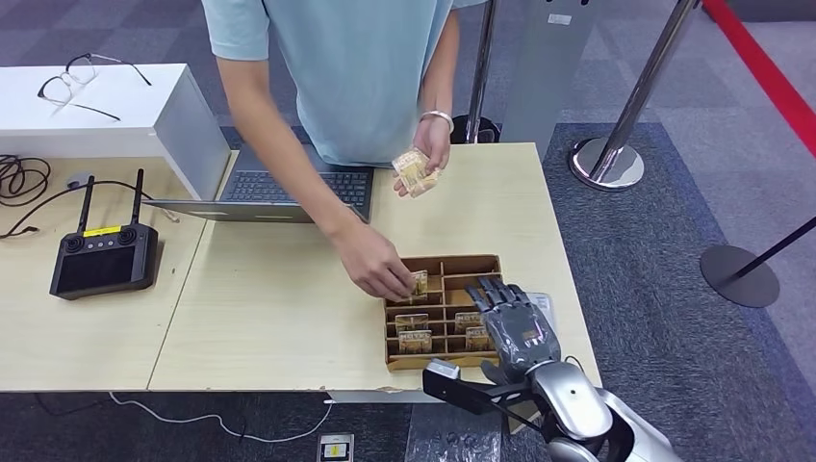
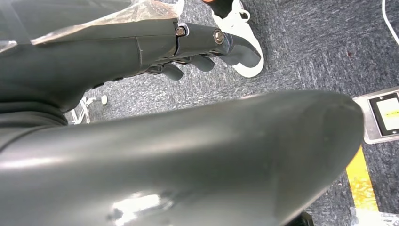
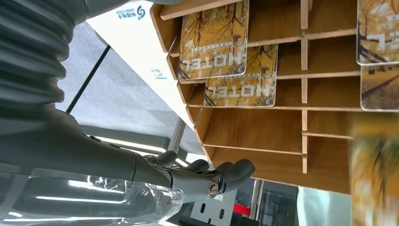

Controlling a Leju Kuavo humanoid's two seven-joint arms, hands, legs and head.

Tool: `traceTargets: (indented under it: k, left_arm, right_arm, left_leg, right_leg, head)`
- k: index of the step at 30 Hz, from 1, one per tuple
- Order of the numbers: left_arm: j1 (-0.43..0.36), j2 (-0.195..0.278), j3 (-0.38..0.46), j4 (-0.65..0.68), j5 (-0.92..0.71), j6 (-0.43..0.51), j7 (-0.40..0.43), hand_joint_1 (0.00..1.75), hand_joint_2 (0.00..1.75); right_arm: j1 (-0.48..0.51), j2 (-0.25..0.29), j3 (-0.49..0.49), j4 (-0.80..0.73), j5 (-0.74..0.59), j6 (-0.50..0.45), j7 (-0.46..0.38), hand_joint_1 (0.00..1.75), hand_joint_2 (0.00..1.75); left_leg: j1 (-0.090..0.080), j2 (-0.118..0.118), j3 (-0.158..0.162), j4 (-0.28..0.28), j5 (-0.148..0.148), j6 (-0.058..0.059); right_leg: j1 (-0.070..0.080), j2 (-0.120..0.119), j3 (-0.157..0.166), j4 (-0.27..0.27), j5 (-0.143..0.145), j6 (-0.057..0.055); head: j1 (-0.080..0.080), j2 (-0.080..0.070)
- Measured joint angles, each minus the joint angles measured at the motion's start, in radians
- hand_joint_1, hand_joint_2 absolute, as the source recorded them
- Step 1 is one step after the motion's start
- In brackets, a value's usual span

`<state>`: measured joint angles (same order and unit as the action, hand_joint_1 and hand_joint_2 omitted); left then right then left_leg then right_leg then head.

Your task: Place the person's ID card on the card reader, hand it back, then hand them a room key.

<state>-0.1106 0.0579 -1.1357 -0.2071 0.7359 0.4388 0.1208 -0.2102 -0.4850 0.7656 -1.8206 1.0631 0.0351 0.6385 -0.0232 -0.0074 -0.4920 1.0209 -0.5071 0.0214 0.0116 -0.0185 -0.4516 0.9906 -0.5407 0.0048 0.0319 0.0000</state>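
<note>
Room key cards (image 1: 415,339) printed with an autumn tree and the word HOTEL stand in the slots of a wooden divided tray (image 1: 444,267) near the front right corner of the light wooden table (image 1: 269,308); in the right wrist view two of them (image 3: 214,40) sit one behind the other in neighbouring slots. The robot's right hand (image 1: 513,322) hovers over the tray's right side, palm down, fingers spread and stretched forward over the compartments, holding nothing; its silver forearm (image 1: 577,409) rises from the lower right. The left hand (image 2: 202,52) hangs low above grey carpet, its dark fingers stretched open with nothing in them. Across the table a person in a light blue shirt (image 1: 356,67) reaches one hand (image 1: 375,269) into the tray's upper left compartment, fingers on a card (image 1: 420,282), and holds a small stack of cards (image 1: 416,171) in the other hand. Behind lie a laptop (image 1: 279,192), a black remote controller with two antennas (image 1: 103,255) and eyeglasses (image 1: 82,82) on a white box
</note>
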Motion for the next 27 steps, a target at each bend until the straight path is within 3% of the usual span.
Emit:
traceTargets:
  k: [27]
  left_arm:
    - [0.000, -0.004, 0.000, 0.000, -0.005, 0.000, 0.003, 0.00, 0.00]
  right_arm:
    - [0.001, -0.003, 0.000, 0.032, -0.012, 0.003, -0.002, 0.00, 1.75]
  left_leg:
    - [0.000, 0.000, 0.000, 0.000, 0.000, 0.000]
  right_leg:
    - [0.000, 0.000, 0.000, 0.000, 0.000, 0.000]
  head:
    - [0.000, 0.000]
